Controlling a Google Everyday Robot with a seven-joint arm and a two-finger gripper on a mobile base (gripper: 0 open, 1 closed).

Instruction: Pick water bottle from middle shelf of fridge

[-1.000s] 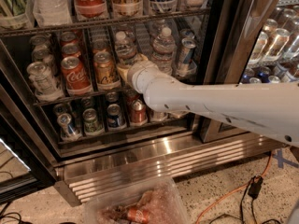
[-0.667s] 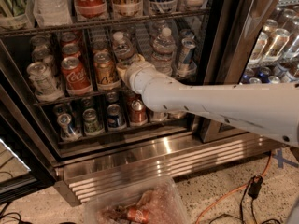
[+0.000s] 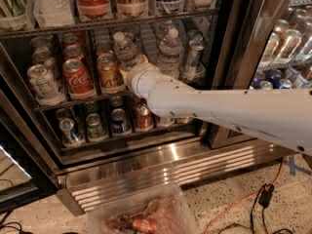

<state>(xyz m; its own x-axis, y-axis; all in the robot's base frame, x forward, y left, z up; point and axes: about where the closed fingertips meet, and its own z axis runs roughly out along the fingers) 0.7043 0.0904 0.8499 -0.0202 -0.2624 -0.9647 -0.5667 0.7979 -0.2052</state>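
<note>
The fridge stands open with wire shelves. On the middle shelf a clear ribbed water bottle with a white cap stands in the centre lane, leaning slightly left. A second water bottle stands one lane to its right. My white arm reaches in from the right, and my gripper is at the lower part of the centre water bottle, mostly hidden behind the wrist.
Cola cans and a brown can stand left of the bottle, and a blue can stands to its right. Cans fill the bottom shelf. A plastic bin and orange cable lie on the floor. A second cooler is at the right.
The centre water bottle has shifted and leaned a little to the left. The arm's end has moved slightly left with it.
</note>
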